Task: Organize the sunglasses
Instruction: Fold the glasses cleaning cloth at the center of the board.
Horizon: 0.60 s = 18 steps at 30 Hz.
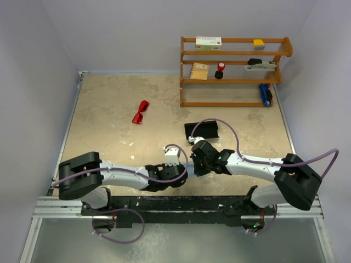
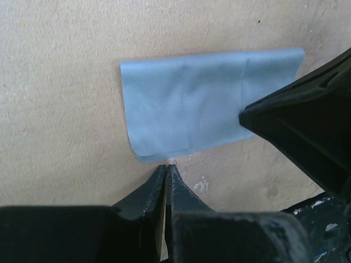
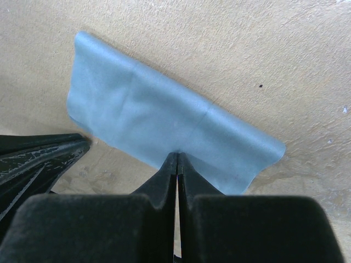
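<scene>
The left gripper point(image 2: 165, 169) is fully closed, its tips at the edge of a soft, folded light blue cloth point(image 2: 208, 98). The right gripper point(image 3: 176, 159), also closed, overlaps the cloth's edge, and I cannot tell whether it grips the cloth. The red sunglasses point(image 1: 141, 112) lie far left on the mottled beige table point(image 1: 104, 126).

The sunglasses point(image 1: 141, 112) lie on the table point(image 1: 109, 109), left of the case point(image 1: 202, 130) and well apart from it. The shelf point(image 1: 233, 71) stands behind the case, far right. The cloth point(image 2: 208, 98) lies flat, probably just before the case.
</scene>
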Each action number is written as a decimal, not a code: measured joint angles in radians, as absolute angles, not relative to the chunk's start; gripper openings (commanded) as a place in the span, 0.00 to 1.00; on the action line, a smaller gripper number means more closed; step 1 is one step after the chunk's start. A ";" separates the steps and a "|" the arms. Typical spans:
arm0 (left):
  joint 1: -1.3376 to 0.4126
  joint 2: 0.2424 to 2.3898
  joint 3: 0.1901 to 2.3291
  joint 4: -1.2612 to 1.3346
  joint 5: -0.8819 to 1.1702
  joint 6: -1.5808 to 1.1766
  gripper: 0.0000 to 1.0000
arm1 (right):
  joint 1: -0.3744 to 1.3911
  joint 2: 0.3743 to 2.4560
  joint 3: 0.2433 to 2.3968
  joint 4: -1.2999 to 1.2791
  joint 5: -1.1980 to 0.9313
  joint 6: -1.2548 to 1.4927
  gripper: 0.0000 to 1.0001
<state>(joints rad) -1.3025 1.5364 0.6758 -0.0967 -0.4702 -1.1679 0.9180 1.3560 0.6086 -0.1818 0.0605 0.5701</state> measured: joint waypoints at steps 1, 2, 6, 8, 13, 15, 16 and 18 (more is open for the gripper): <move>-1.304 1.533 0.675 -0.104 -0.469 -1.170 0.00 | 0.918 1.356 0.609 -0.182 0.060 0.570 0.00; -1.304 1.528 0.675 -0.113 -0.467 -1.171 0.00 | 0.918 1.356 0.609 -0.182 0.060 0.571 0.00; -1.305 1.507 0.674 -0.165 -0.467 -1.179 0.00 | 0.918 1.356 0.609 -0.182 0.061 0.572 0.00; -1.305 1.491 0.674 -0.207 -0.474 -1.185 0.10 | 0.918 1.356 0.609 -0.182 0.061 0.573 0.00; -1.300 1.425 0.686 -0.321 -0.521 -1.195 0.22 | 0.918 1.356 0.609 -0.182 0.063 0.574 0.00; -1.290 1.414 0.701 -0.336 -0.530 -1.195 0.27 | 0.918 1.356 0.609 -0.181 0.064 0.574 0.00; -1.283 1.413 0.710 -0.339 -0.532 -1.195 0.28 | 0.918 1.356 0.609 -0.180 0.065 0.574 0.00; -1.264 1.413 0.724 -0.339 -0.532 -1.194 0.30 | 0.918 1.356 0.609 -0.176 0.066 0.574 0.00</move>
<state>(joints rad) -1.2640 1.4132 0.7238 -0.3389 -0.5320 -1.1942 0.9180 1.3563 0.6090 -0.1764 0.0658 0.5739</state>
